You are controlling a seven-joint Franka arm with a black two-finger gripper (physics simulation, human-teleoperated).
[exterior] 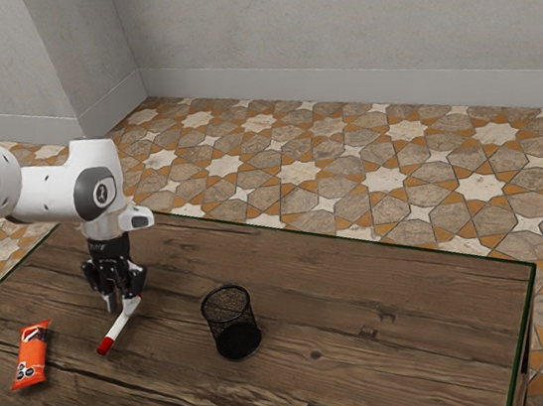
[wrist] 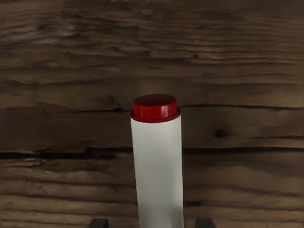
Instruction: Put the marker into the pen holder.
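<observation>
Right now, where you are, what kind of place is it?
Maybe a plain room in a house or workshop: I see a wooden table, a floor of patterned tiles and a grey wall.

An indoor room with a homelike look, viewed from my remote station: plain gray walls (exterior: 347, 13) meet at 11 o'clock in the exterior view, edged by a pale baseboard (exterior: 338, 101). Star-patterned tile floor (exterior: 389, 180) in cream, brown and orange runs beneath, toward 4 o'clock. At 6 o'clock, I see a rustic wooden tabletop (exterior: 410, 345). Home or café, I cannot tell.
</observation>
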